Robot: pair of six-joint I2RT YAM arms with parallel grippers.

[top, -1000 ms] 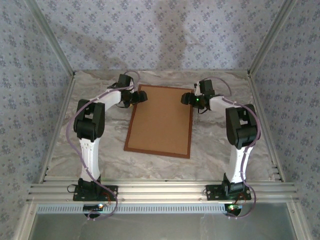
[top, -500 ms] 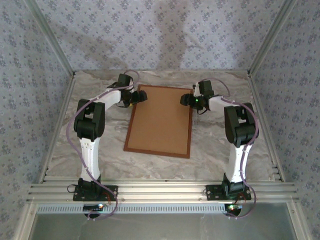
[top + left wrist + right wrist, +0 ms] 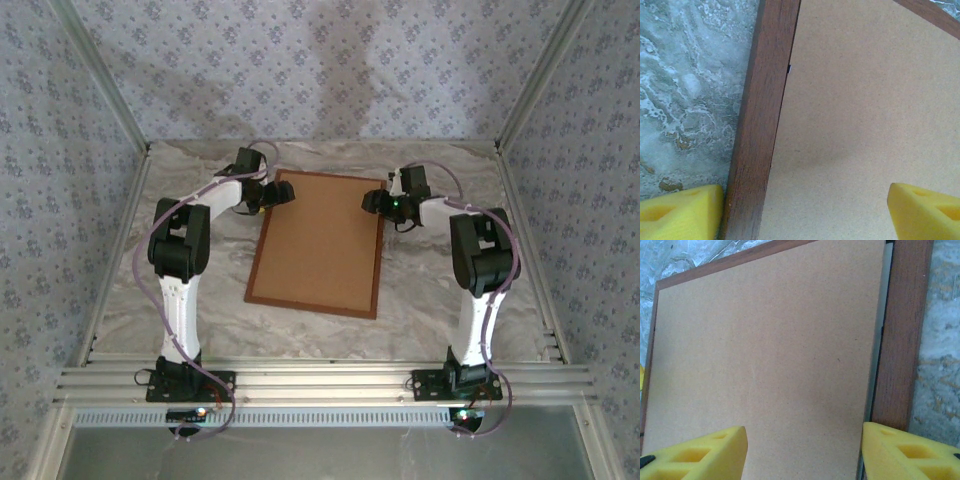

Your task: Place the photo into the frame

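looking from above, the frame (image 3: 312,306) lies face down on the counter (image 3: 420,290), backing board (image 3: 320,240) up; left wrist view, left fingers (image 3: 675,215) wide open, empty, astride its rail; right wrist view, right fingers (image 3: 695,455) only partly open, so closing both evenly seems wise.

Blue floral walls (image 3: 320,70), marbled tabletop (image 3: 430,290)

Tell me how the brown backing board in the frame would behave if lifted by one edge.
The backing board looks like a thin, flat fibre sheet: probably light and fairly stiff, though it may bow if held by one edge. Its matte surface should not be slippery. A gap beside the frame suggests it sits loose and could slide.
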